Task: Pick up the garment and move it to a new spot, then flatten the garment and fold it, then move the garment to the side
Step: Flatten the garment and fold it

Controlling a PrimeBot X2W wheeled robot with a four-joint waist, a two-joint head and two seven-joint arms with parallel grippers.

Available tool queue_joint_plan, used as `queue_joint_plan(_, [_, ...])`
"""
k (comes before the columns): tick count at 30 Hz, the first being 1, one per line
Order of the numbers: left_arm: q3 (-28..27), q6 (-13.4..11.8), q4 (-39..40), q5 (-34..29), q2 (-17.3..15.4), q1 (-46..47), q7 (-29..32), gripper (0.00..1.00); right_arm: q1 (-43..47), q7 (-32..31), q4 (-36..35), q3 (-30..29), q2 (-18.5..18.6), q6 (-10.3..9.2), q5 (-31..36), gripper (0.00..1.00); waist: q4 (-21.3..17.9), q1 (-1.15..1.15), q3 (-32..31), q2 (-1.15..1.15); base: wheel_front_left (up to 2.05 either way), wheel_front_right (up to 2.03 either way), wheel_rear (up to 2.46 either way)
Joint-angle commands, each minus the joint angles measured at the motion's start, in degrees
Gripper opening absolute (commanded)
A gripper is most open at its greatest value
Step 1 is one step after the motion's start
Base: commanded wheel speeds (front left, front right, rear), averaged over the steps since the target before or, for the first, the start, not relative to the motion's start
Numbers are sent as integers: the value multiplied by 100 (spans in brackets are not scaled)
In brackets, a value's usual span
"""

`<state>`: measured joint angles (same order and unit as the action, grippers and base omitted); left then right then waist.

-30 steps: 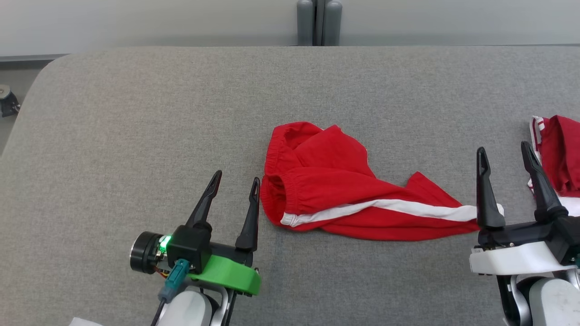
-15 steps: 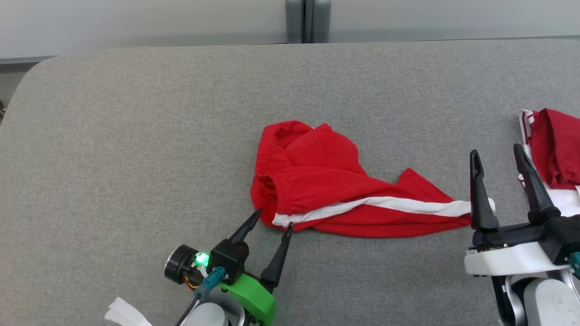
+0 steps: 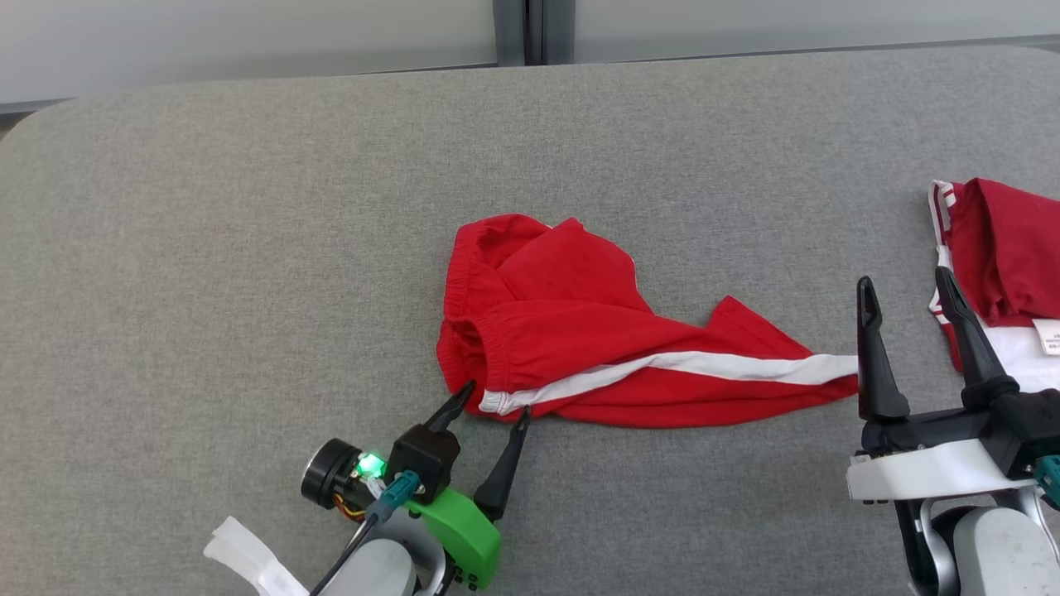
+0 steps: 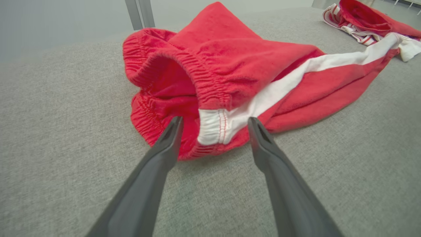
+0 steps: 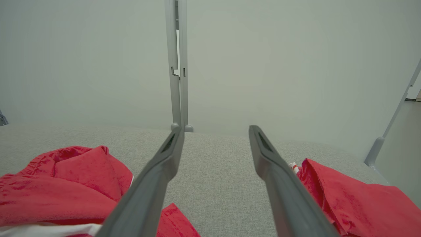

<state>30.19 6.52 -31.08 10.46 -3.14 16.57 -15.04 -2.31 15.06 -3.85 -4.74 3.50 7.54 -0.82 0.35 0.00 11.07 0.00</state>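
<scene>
Both arms empty-handed; flattening looks like the step in hand.

Nearest, the left gripper (image 3: 498, 397) sits low over the grey fabric-covered table (image 3: 248, 248), fingers spread and released, tips straddling the white stripe end at the gathered waistband of the crumpled red shorts with a white side stripe (image 3: 580, 331) (contact with the cloth cannot be told). The shorts lie mid-table, unflattened. Off to the side, the right gripper (image 3: 904, 277) is likewise spread and empty, just beside the stripe's leg end, with a second red-and-white garment (image 3: 1002, 240) past it. Likely next: the left claw eases forward and down until the waistband lies between its fingers, then clenches and lifts, taking care to catch the whole bunched elastic.
</scene>
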Motion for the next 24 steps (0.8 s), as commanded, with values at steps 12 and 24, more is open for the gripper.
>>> queue_joint_plan(12, [-125, -32, 94, 233, -2, 119, -18, 0, 99, 14, 294, -138, 10, -12, 54, 100, 49, 0, -44, 0, 0, 0, 0])
queue_joint_plan(24, [-356, -42, 500, 186, -14, -220, -18, 0, 269, 14, 1478, -230, -14, -12, -419, 100, 67, 0, -138, 0, 0, 0, 0])
